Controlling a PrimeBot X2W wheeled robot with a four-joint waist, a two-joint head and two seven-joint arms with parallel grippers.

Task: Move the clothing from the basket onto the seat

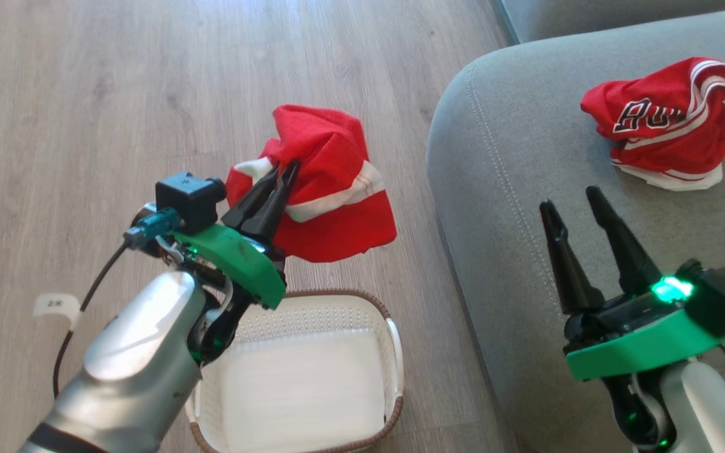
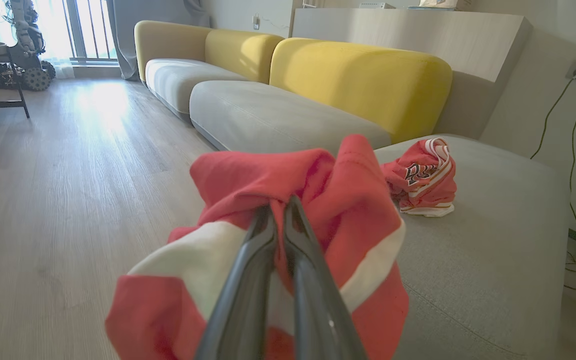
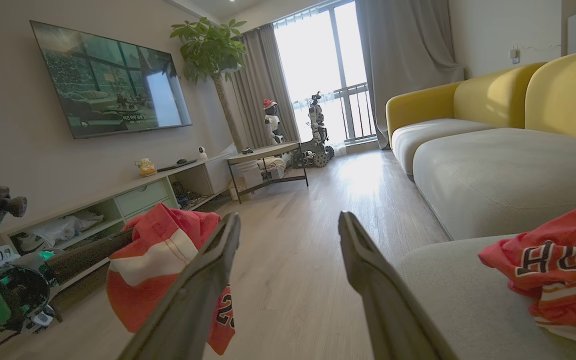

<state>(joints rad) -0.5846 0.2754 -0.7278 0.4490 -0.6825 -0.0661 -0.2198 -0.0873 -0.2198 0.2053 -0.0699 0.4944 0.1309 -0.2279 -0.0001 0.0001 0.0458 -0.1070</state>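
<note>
We see the left tool [image 1: 286, 168] pinched shut on a red garment [image 1: 331, 189], its 2 dark fingers [image 2: 248, 280] pressed together with a fold of the fabric gathered at their tips. The garment hangs bunched in the air, clear of the basket [image 1: 337, 294] and raised beyond its far rim. A white band crosses the garment's red fabric. In the head view it sits over the wooden floor [image 1: 85, 126], just off the rounded left corner of the seat [image 1: 513, 189] and not touching it.

The basket stands on the floor close to the seat's left side, and its white bottom shows plainly inside the brown rim. The left arm's wrist crosses over the basket's far left corner.

Our right tool [image 1: 570, 200] is held wide, its 2 fingers spread well apart with nothing between them. It hovers over the front part of the seat, near the left edge.

A lettered garment [image 1: 664, 126], red with white stripes and black-and-white letters, lies crumpled on the seat farther back, apart from the right tool's fingertips. In the left wrist view this lettered garment [image 2: 425, 177] rests on the seat's surface beyond the held garment, with yellow backrests [image 2: 363, 80] behind.
</note>
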